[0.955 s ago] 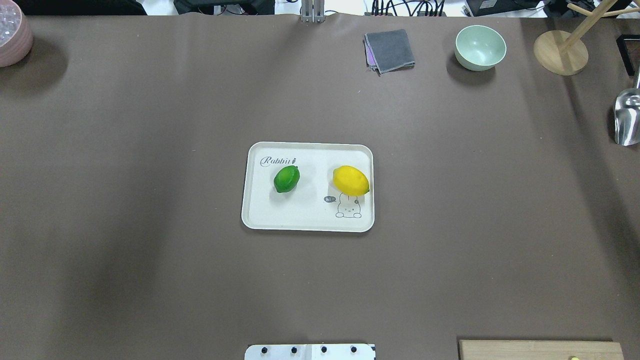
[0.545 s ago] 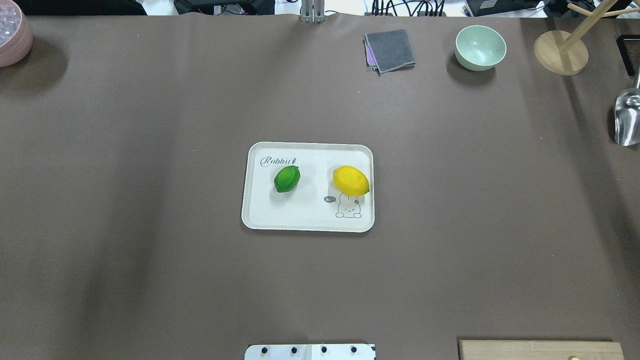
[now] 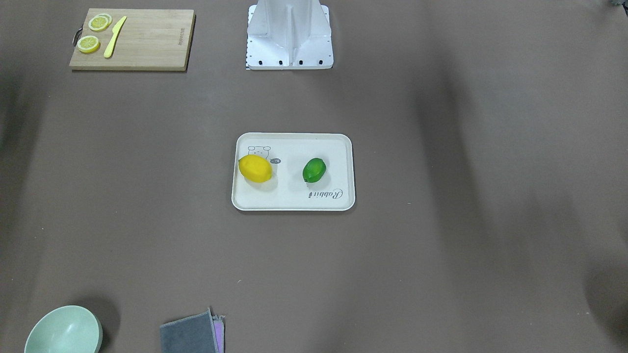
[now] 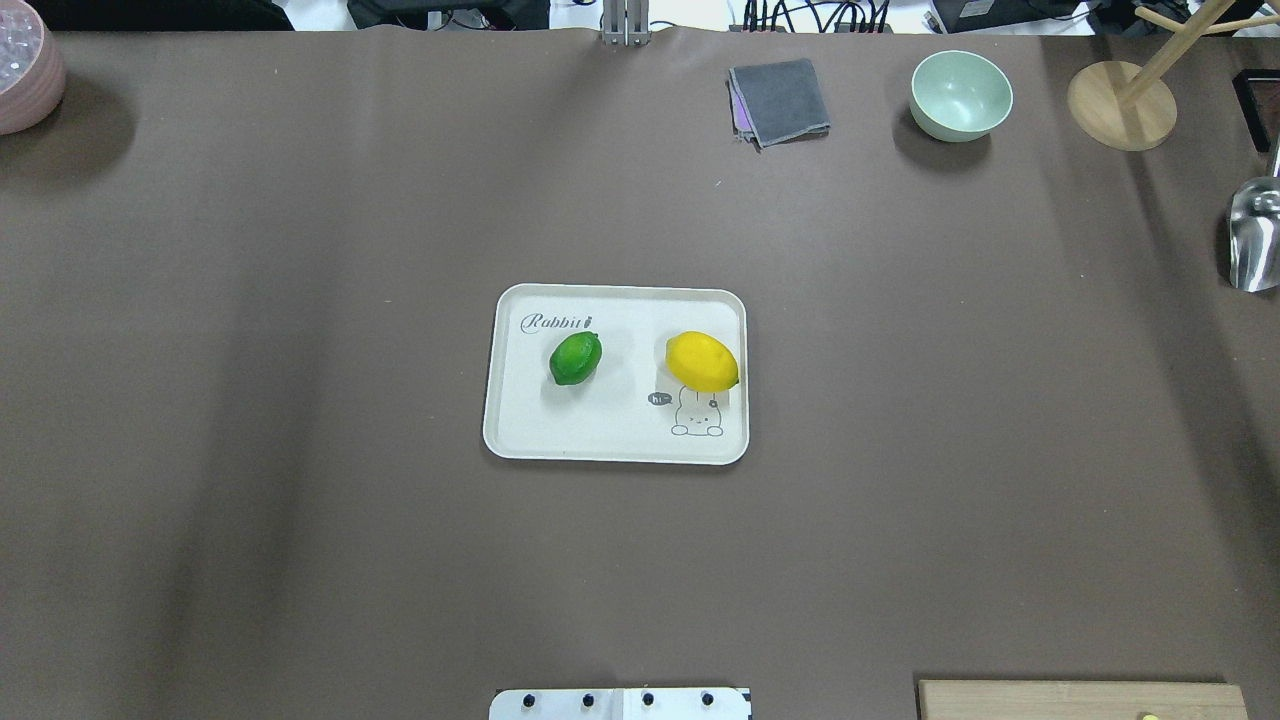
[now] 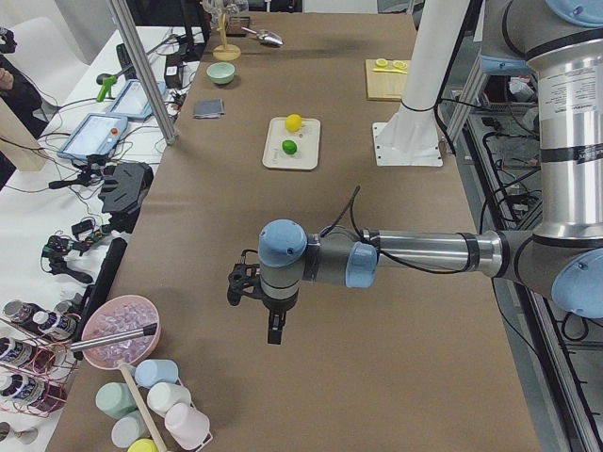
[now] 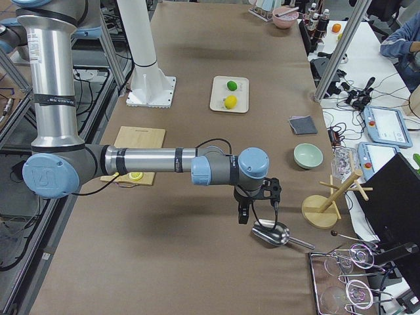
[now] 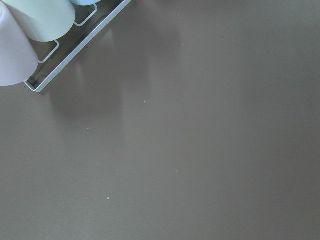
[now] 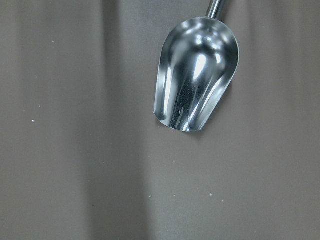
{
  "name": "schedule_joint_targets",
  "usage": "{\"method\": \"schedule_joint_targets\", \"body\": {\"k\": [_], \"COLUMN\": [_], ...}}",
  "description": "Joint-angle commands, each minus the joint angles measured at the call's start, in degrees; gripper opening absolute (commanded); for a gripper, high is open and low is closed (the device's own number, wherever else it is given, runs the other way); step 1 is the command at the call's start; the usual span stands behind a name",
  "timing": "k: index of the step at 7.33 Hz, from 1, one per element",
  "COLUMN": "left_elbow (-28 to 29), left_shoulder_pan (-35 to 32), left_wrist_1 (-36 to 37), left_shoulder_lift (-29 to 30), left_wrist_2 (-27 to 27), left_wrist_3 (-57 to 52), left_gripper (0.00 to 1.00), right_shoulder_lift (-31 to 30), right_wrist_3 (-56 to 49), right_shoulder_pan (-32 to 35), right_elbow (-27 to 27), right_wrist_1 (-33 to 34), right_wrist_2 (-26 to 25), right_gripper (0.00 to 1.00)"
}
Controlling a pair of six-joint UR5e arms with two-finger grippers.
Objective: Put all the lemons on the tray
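Overhead exterior is showing one tray (image 4: 615, 440), flat, cream-white and rectangular with rounded corners, lying at the table's centre. Two lemons are resting on it, well apart from each other. One yellow lemon (image 4: 701, 361), oval and matte, is sitting by the bear drawing near the tray's right rim. One green lemon (image 4: 575, 358), glossy and smaller, is sitting just below the grey script. I am holding neither fruit. My left gripper (image 5: 254, 301) is hanging over bare brown table covering, far from the tray, near a pink bowl of ice (image 5: 121, 325). My right gripper (image 6: 258, 207) is hovering high above the table, near one polished metal scoop (image 8: 195, 75), which is lying with its hollow upward. Both grippers are appearing only in the side views, so I cannot tell whether my fingers are apart or together. At the table's far edge one mint-green bowl (image 4: 960, 95), round and smooth, is standing beside one folded grey cloth (image 4: 780, 100). One bamboo cutting board (image 3: 147, 39) is carrying one yellow knife (image 3: 115, 43).
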State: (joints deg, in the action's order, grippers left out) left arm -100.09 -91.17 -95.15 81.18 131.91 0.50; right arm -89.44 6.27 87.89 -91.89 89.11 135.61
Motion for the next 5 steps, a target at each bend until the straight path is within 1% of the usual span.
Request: {"method": "schedule_joint_targets", "body": {"k": [1, 5], "left_elbow": [-0.28, 0.07], "left_shoulder_pan": [-0.15, -0.06], "left_wrist_1": [-0.03, -0.03], "left_shoulder_lift": [-0.06, -0.06], "left_wrist_2": [0.01, -0.08], "left_wrist_3": [0.02, -0.06], "left_gripper": [0.99, 0.99], "right_shoulder_lift": [-1.44, -2.05], "right_wrist_3": [-0.38, -0.46], "right_shoulder_pan": [0.01, 0.01], "right_elbow": [-0.83, -0.83], "right_wrist_1": [0.45, 0.62], "right_wrist_2": [-0.34, -0.43], "right_gripper": [1.00, 1.00]}}
